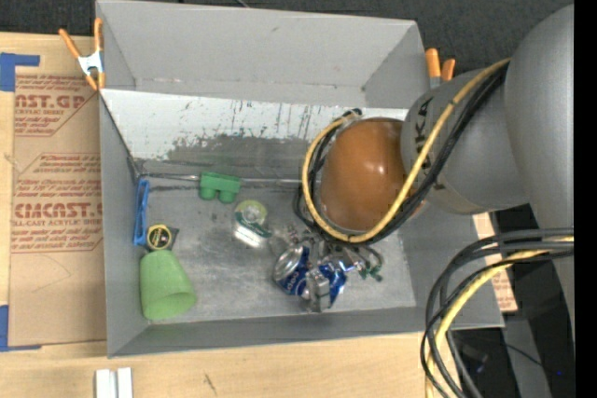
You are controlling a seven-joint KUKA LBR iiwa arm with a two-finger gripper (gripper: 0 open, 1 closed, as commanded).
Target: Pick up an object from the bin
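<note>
At your left, a pale green plastic cup (165, 286) lies on its side in the grey metal bin (252, 51). Rightward, near the front wall, the hand (322, 254) is low over a crumpled blue-and-silver foil wrapper (312, 280); you cannot tell its grip.

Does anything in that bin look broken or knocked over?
The blue and silver thing at the lower right of the bin floor looks crushed, perhaps a flattened can. The green cup at lower left lies tipped on its side.
</note>
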